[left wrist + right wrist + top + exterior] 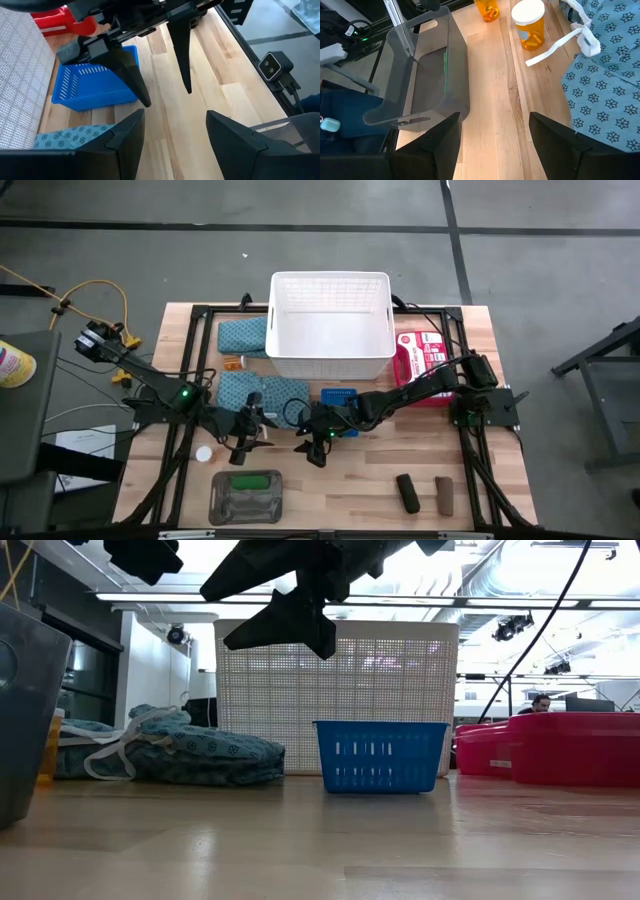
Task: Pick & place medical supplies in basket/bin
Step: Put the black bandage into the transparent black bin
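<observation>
The white basket (330,330) stands at the counter's (360,480) far middle, two teal cloths (262,390) just left of it. A green roll (256,480) lies in the grey tray (245,498) at the near edge. Both grippers, left (243,448) and right (313,448), hover mid-counter, fingers open and empty.

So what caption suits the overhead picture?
Two open grippers, left and right, hover over the table before an empty white basket.
</observation>
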### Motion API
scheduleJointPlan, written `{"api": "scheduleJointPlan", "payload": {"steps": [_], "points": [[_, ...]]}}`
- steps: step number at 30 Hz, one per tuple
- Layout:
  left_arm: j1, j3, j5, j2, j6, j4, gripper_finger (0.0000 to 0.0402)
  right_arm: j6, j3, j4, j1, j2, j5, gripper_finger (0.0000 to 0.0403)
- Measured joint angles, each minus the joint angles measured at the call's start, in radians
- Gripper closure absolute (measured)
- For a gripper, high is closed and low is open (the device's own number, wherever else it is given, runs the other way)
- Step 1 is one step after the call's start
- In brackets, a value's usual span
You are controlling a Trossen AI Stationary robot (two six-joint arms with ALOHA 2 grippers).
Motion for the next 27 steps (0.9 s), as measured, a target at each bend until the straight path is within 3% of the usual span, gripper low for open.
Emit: {"api": "scheduleJointPlan", "payload": {"steps": [22, 27], "points": [[0.000, 0.000, 0.002, 0.000, -0.003, 0.000, 0.0196, -0.027, 0.000, 0.055, 0.002, 0.000, 0.000, 0.0181], [0.000, 0.000, 0.002, 0.001, -0.003, 0.000, 0.0196, -0.035, 0.000, 0.058, 0.002, 0.000, -0.049, 0.0181]]}}
